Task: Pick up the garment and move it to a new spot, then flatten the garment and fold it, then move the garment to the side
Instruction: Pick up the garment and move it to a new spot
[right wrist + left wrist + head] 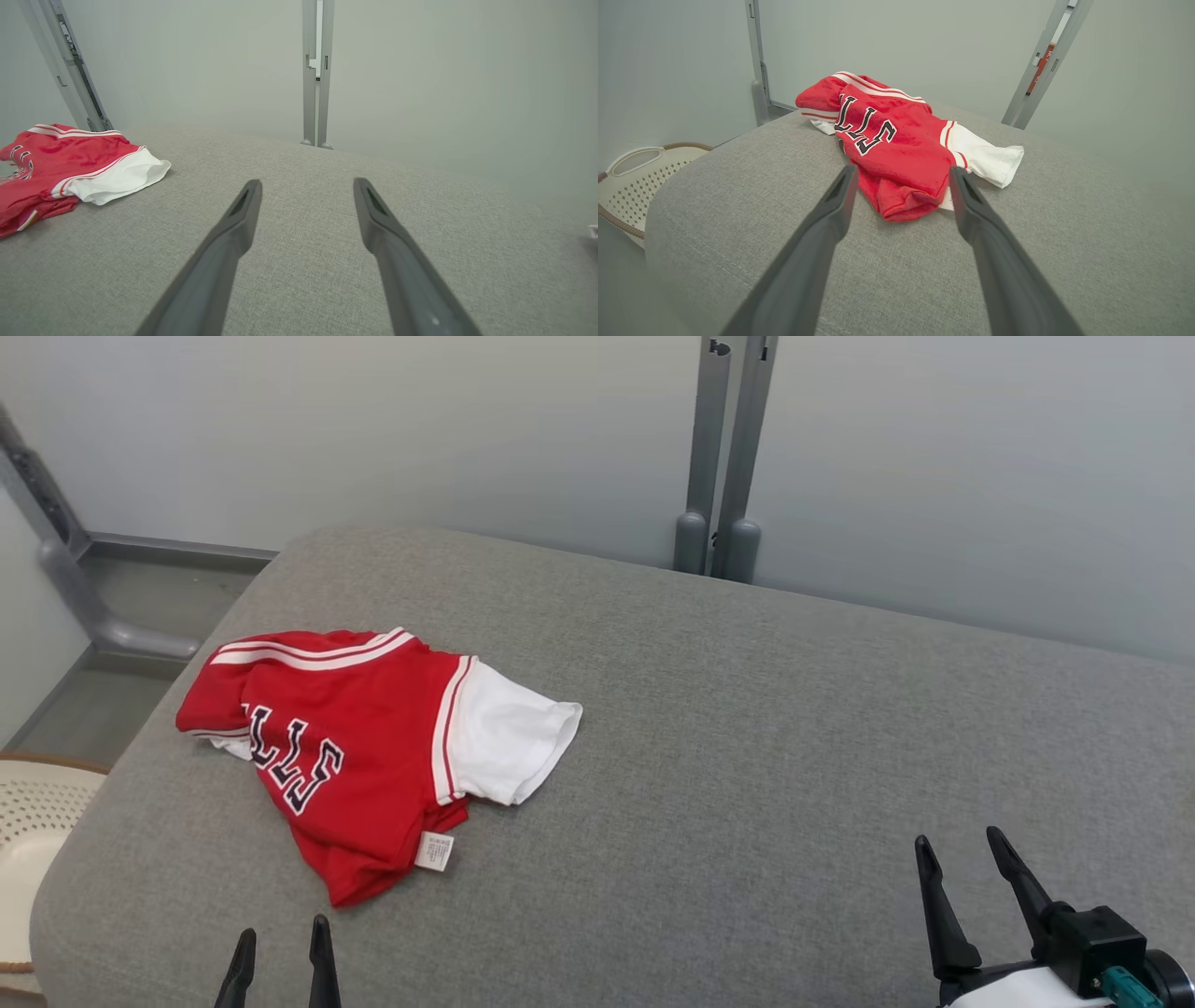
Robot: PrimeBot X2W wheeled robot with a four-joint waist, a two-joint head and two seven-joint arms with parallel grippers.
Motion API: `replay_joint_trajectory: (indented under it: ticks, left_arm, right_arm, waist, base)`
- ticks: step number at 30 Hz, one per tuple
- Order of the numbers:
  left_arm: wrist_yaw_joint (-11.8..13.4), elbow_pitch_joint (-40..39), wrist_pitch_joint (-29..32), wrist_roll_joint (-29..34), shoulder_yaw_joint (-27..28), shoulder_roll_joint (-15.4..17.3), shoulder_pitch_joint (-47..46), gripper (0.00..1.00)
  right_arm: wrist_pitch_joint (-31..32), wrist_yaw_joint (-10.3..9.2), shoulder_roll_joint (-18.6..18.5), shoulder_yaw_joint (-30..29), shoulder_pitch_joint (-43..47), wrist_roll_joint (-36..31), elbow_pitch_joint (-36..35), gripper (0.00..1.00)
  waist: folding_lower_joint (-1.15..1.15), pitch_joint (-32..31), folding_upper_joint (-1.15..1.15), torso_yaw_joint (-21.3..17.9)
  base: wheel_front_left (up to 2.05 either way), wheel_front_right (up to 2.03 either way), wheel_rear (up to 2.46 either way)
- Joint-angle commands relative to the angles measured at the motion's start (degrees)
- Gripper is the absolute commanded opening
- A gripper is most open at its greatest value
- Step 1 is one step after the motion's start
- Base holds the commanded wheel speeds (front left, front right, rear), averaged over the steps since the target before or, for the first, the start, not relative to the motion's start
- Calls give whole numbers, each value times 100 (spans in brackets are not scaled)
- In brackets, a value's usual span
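The garment [364, 747] is a small red jersey with white sleeves and dark lettering, lying crumpled on the left part of the grey cushioned surface [747, 756]. My left gripper [280, 938] stands open at the bottom edge, just short of the jersey's near hem. In the left wrist view the garment [896, 140] lies straight ahead beyond the left gripper [901, 175], whose fingers hold nothing. My right gripper [962, 847] is open at the lower right, far from the cloth. The right wrist view has the right gripper [306, 186] over bare fabric, with the garment [70, 163] off to the left.
A pale perforated basket [37, 821] stands beside the surface's left edge and shows as the basket [640, 182] in the left wrist view. Grey metal posts [724, 457] rise behind the far edge against a pale wall. A grey frame [65, 569] runs along the floor at the left.
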Motion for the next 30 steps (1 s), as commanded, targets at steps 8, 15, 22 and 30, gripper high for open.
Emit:
replay_joint_trajectory:
  ticks: [8,15,22,30]
  left_arm:
    - [26,497,-1,-98,-362,15,-871,100]
    - [135,2035,824,9,-673,22,-2869,100]
    - [353,3712,1652,-185,-537,109,-4347,100]
    - [162,4730,1650,-380,-449,235,-4760,0]
  right_arm:
    - [-16,-4,-332,-81,-218,50,-173,100]
    - [-16,-4,-697,-32,-661,145,-253,100]
    - [-16,-4,-860,110,-1028,248,-134,100]
    - [-16,-4,-732,151,-1091,334,81,100]
  waist:
    - [0,866,0,-126]
    - [0,1794,0,-437]
    - [0,2195,0,-789]
    - [0,1990,0,-1048]
  base:
    - [0,0,0]
    - [0,0,0]
    - [0,0,0]
    - [0,0,0]
